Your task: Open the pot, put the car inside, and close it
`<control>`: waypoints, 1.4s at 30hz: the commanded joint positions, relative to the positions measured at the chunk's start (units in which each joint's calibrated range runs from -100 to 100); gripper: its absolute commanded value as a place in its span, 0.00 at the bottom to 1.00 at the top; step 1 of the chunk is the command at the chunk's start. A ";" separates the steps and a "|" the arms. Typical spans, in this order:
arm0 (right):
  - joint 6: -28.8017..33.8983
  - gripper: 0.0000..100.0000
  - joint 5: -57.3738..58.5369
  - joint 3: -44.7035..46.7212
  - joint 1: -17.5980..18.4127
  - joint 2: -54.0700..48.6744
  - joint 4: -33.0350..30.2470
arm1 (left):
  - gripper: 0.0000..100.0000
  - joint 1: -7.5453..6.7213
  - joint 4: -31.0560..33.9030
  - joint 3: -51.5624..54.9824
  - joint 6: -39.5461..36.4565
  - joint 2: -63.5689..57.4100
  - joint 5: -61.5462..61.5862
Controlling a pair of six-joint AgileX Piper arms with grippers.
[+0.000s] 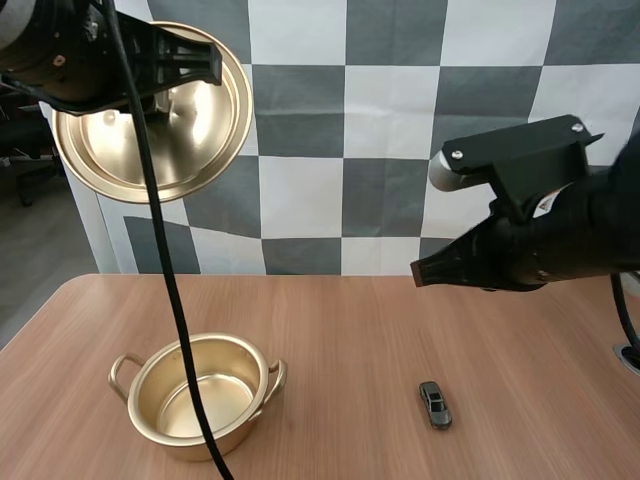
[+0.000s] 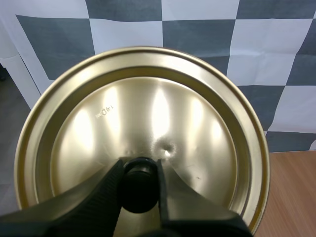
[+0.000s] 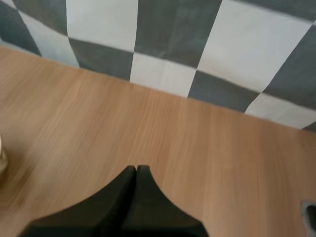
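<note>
A wooden table (image 1: pixel 360 330) seen from above and behind two robot arms. Towards the left of the table stands an open pot (image 1: pixel 160 432). It is shallow, round and shiny gold, with a small loop handle on each side, and its inside is bare metal with nothing in it.

The pot's lid (image 1: pixel 200 120) is high in the air, above the pot and a little to its left, well clear of the table. It is turned nearly on edge, so its round face shows. The left gripper (image 1: pixel 205 62) holds it.

In the left wrist view the lid (image 2: pixel 148 123) is a wide gold disc with a raised rim, a flatter centre streaked with reflections, a faint stamped mark and a small dent near the middle. The left gripper (image 2: pixel 140 165) has its two black fingers pinched on the lid's round black knob (image 2: pixel 139 190), one finger on each side.

The toy car (image 1: pixel 435 404) is small and dark grey. It lies on its wheels on the bare table, well apart from the pot and to its right.

The right gripper (image 1: pixel 420 272) hangs in the air above the table, higher than the car and beyond it, touching nothing. In the right wrist view the right gripper (image 3: pixel 137 170) shows its fingers pressed together as one dark wedge over bare wood.
</note>
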 commanded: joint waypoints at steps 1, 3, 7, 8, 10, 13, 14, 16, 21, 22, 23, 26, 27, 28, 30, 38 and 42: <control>-0.40 0.00 5.93 2.94 -0.04 9.17 -1.33 | 0.00 0.03 -0.02 -0.01 -0.06 0.00 0.00; -0.75 0.00 5.93 5.00 -0.04 9.07 -3.76 | 0.00 0.03 -0.02 -0.01 -0.06 0.00 0.00; -1.04 0.00 5.93 10.62 -0.04 10.26 -8.95 | 0.00 0.03 -0.02 -0.01 -0.06 0.00 0.00; -1.04 0.00 5.93 11.88 -0.04 10.67 -9.49 | 0.00 0.03 -0.25 -0.01 -0.06 0.01 0.00; -1.04 0.00 5.93 13.29 -0.04 11.82 -8.93 | 0.00 0.03 -0.78 -0.01 -0.06 0.01 0.00; -1.04 0.00 5.93 13.27 -0.04 12.62 -6.45 | 0.00 0.03 -1.60 -0.01 -0.06 0.01 0.00; -1.04 0.00 5.93 13.13 -0.04 12.62 -5.74 | 0.00 0.03 -1.74 -0.01 -0.06 0.01 0.00; -1.04 0.00 5.93 13.03 -0.04 12.45 -5.31 | 0.00 0.03 -1.74 -0.01 -0.06 0.01 0.00; -1.04 0.00 5.93 12.99 -0.04 12.45 -4.86 | 0.00 0.03 -1.74 -0.01 0.80 0.01 0.00; -1.04 0.00 5.93 12.99 -0.04 12.45 -4.86 | 0.00 0.03 -1.74 -0.01 0.91 0.01 0.00; -1.04 0.00 5.93 12.99 -0.04 12.45 -4.22 | 0.00 0.03 -1.74 -0.01 1.03 0.01 0.00; -1.04 0.00 5.93 12.99 -0.04 12.45 -2.56 | 0.00 0.03 -1.74 -0.01 1.10 0.01 0.00; -1.04 0.00 5.93 12.99 -0.04 12.45 -1.70 | 0.00 0.03 -1.74 -0.01 1.10 0.01 0.00; -1.65 0.00 5.93 12.99 -0.04 12.45 -0.85 | 0.00 0.03 -1.74 -0.01 1.10 0.01 0.00; -5.19 0.00 5.93 12.99 -0.04 12.45 0.73 | 0.00 0.03 -1.74 -0.01 1.10 0.01 0.00; -11.25 0.22 5.93 12.99 -0.04 15.65 1.29 | 0.00 0.03 -2.10 -0.01 1.85 0.01 0.00; -15.96 0.96 5.93 12.99 -0.04 16.27 2.29 | 0.00 0.03 -2.25 -0.01 1.92 0.01 0.00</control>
